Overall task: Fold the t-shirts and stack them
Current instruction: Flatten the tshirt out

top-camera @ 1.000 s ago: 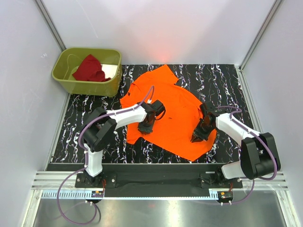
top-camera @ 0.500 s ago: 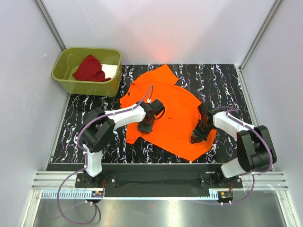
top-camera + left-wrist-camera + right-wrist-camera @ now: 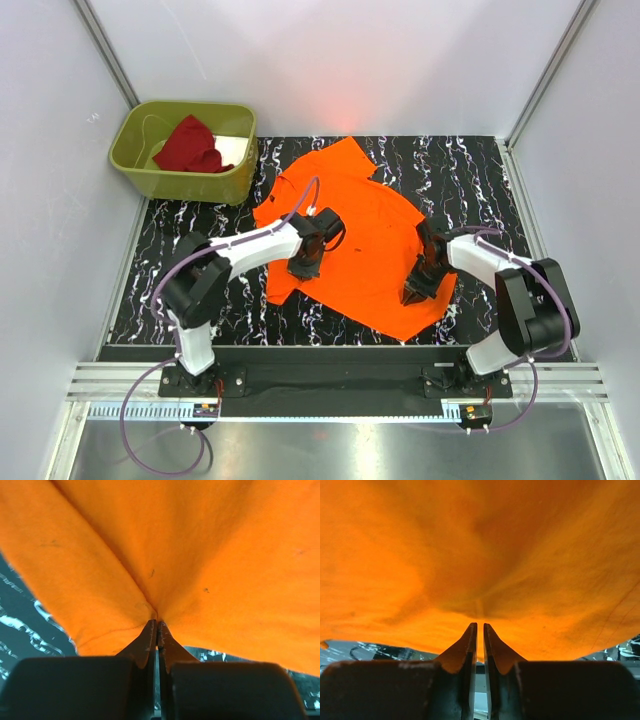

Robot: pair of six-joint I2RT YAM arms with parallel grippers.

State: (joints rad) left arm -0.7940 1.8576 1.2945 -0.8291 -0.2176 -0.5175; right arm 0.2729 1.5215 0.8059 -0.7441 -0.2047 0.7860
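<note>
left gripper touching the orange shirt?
Touching. Left wrist view: the left gripper is shut on the orange t-shirt, with the cloth puckering into creases right at its tips.

Materials and finish, as you see them.
The orange t-shirt [image 3: 350,235] is soft matt cloth, lightly creased, with a few dark specks. The dark red shirt [image 3: 190,145] is matt cloth too. The bin [image 3: 180,183] is smooth olive plastic. The table [image 3: 470,170] looks glossy black, veined white like marble.
</note>
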